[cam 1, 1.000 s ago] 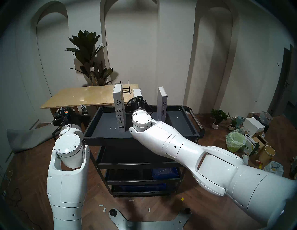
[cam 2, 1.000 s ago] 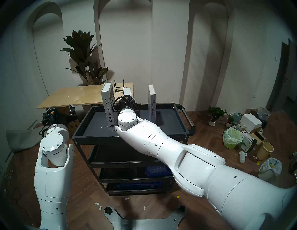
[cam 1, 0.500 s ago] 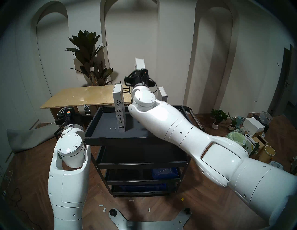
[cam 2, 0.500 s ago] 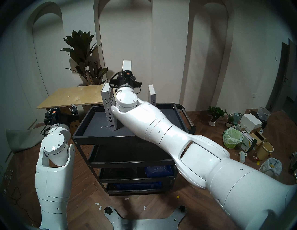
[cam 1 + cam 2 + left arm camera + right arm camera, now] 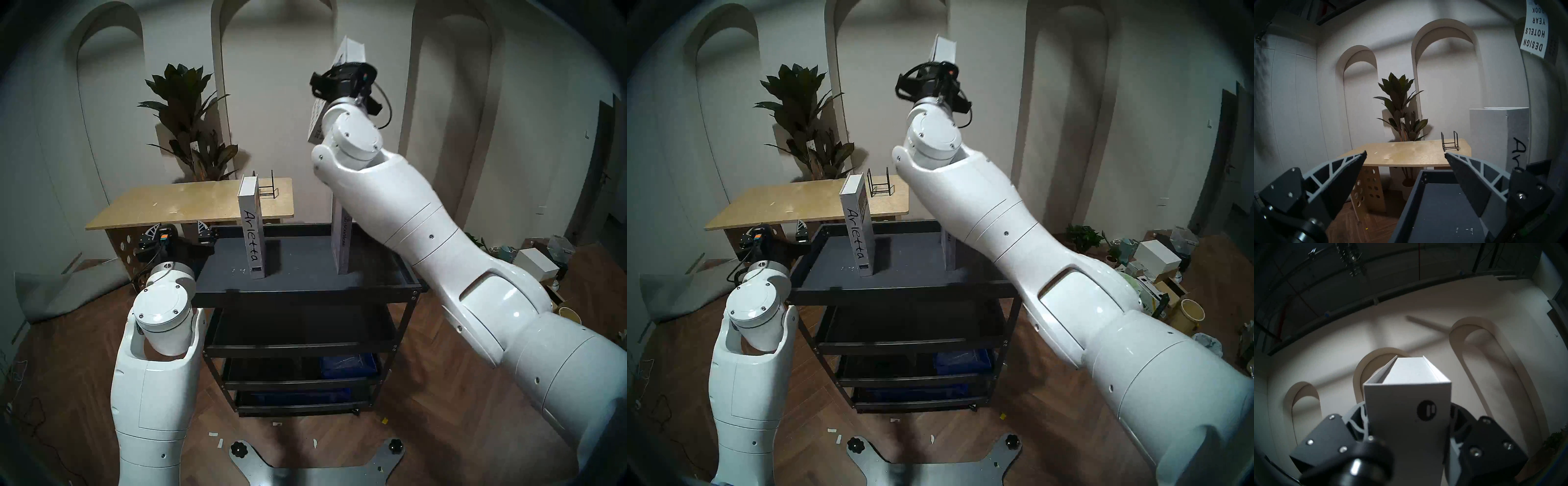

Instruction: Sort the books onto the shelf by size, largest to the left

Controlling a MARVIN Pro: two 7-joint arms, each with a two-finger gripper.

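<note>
1. Gripping the short thick book (image 5: 1407, 412) by both covers, the right claw (image 5: 1407, 426) holds it high above the cart, tilted, spine toward the wrist camera.
2. Doing this step well means, I judge, carrying the book to the right of the slim book (image 5: 340, 251), squaring it upright before lowering, and letting go only once its bottom edge sits flat.
3. A risk worth watching: the right forearm passes close in front of the slim book, so a low swing could topple it.
4. The left claw (image 5: 1405, 171) hangs with jaws spread and nothing between them, near the cart's left end.
5. On the cart's top tray (image 5: 305, 281) the tall book (image 5: 252, 237) stands upright left of centre, with the slim book well apart to its right.
6. Lower tiers hold a blue bin (image 5: 349, 365); its contents cannot be made out.
7. The wooden worktop (image 5: 190, 203) behind carries only a small wire rack (image 5: 268, 190), holding nothing.
</note>
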